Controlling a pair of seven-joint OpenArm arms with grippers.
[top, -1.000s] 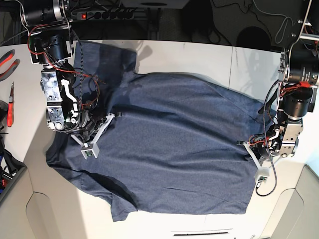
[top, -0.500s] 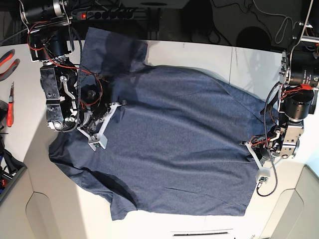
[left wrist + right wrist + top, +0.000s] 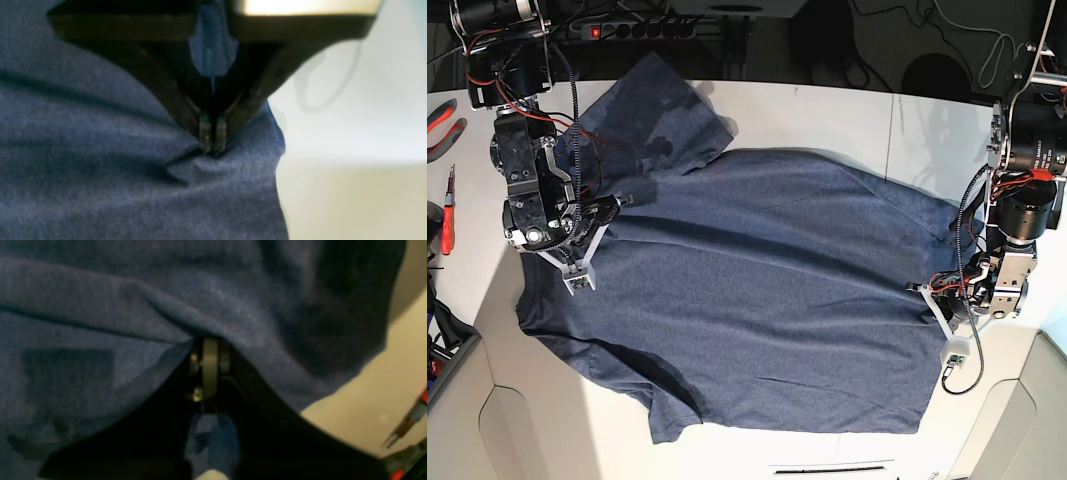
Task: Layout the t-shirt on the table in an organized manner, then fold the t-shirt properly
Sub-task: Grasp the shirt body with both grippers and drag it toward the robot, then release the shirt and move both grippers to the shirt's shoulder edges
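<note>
The dark navy t-shirt (image 3: 767,290) lies spread across the white table (image 3: 847,110), plain side up, with one sleeve (image 3: 662,110) reaching past the far edge. My right gripper (image 3: 620,200) is at the shirt's left end, shut on a fold of its fabric (image 3: 233,313); up close its tips (image 3: 208,350) are buried under the cloth. My left gripper (image 3: 925,291) is at the shirt's right edge. In the left wrist view the left gripper (image 3: 212,140) has its fingertips pinched together on a small pucker of the t-shirt (image 3: 100,166) near the hem.
Red-handled pliers (image 3: 442,115) and a red screwdriver (image 3: 447,210) lie at the table's left edge. A power strip (image 3: 627,30) and cables run behind the far edge. A thin seam (image 3: 892,130) crosses the tabletop on the right.
My right gripper has pulled its hold of the shirt left and toward the far side, drawing the body flatter and swinging the sleeve out over the far edge. The left arm has stayed put.
</note>
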